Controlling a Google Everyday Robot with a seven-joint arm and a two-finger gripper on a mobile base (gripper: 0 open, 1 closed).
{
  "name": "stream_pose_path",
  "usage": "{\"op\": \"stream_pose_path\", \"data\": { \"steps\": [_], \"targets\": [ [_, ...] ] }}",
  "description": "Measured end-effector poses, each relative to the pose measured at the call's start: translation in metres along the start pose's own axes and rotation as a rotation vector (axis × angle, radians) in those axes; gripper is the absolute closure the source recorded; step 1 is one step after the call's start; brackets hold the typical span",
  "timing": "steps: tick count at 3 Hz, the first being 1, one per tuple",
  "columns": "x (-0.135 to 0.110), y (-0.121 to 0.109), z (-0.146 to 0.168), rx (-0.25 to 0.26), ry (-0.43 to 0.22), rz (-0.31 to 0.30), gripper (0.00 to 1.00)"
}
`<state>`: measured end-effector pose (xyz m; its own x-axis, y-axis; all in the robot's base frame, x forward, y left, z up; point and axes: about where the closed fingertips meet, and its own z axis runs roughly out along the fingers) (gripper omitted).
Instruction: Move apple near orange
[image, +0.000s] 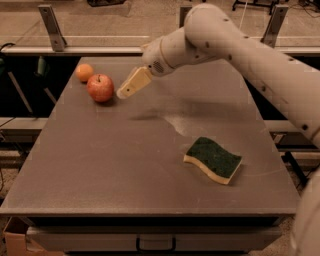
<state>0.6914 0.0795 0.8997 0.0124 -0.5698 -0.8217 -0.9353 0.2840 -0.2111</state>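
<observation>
Broadly, a flat rectangular table (125, 165) with a matte grey-brown top fills the scene, with a shallow drawer handle (155, 244) under its front edge. Behind it runs a pale rail (75, 50) on slanted metal posts, with tan floor beyond. A corner of a cardboard box (14, 241) shows at lower left.

At the table's far left corner sits the glossy round red apple (100, 87) with yellowish patches and a short dark stem, standing free on the surface. The small, matte, plain orange (84, 72) lies just beside it, farther back and to the left.

The smooth white arm (225, 37) reaches in from the right. Its beige wedge-shaped gripper (122, 93) points down-left, its tip just beside the apple's right flank. The gripper is open.

Near the front right lies a wavy-edged sponge (214, 159), coarse dark green on top and yellow foam beneath.
</observation>
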Motion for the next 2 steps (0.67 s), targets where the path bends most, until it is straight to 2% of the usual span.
{"op": "stream_pose_path", "data": {
  "steps": [1,2],
  "targets": [
    [0.003,-0.007,-0.082,0.176,-0.047,0.058,0.0],
    [0.012,-0.005,-0.159,0.346,-0.086,0.144,0.0]
  ]
}}
